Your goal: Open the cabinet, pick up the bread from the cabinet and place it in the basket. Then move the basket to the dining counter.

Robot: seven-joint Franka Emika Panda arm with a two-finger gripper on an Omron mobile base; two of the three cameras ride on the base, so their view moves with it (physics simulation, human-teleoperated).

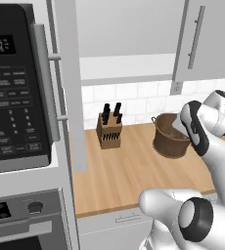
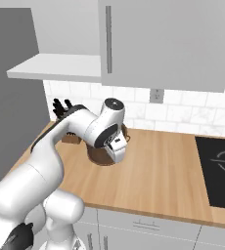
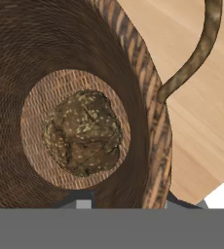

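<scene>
Bread (image 3: 83, 132) centred on basket (image 3: 148, 97) floor.

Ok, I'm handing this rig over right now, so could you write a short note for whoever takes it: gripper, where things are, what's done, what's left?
Gripper: at the rim of the round brown woven basket; the frames don't settle whether it is open or shut.
Small dark brown rough bread: lying on the basket's bottom.
Basket: on the light wood counter backed by white tiles, right of the wooden knife block.
Light grey wall cabinet: door open.
Done: cabinet opened, bread in basket.
Left: carry the basket to the dining counter.
</scene>
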